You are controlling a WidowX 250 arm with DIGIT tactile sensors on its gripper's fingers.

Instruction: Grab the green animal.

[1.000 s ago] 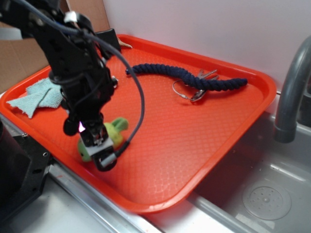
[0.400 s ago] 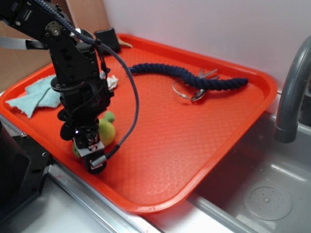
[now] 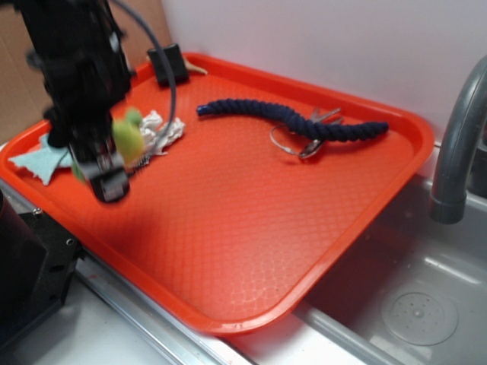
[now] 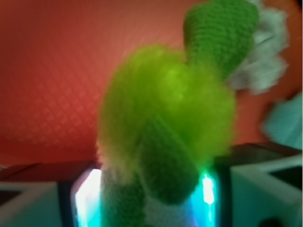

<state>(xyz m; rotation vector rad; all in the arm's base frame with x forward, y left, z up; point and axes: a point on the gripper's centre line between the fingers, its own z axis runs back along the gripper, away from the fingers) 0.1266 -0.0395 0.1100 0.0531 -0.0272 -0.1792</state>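
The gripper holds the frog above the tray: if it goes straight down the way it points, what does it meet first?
Probably bare tray. The gripper points down near the front left edge, with the frog clamped. The tissue and cloth lie beside it, though depth is unclear.

Orange tray point(image 3: 251, 251), navy rope point(image 3: 289, 120), keys point(image 3: 304, 144), tissue point(image 3: 160, 129), teal cloth point(image 3: 38, 158)

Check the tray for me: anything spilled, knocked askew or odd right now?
Nothing stands out. The green animal is held in the gripper, above the orange tray. The navy rope and keys lie flat, and the crumpled tissue and teal cloth sit near the left rim. The image is blurred.
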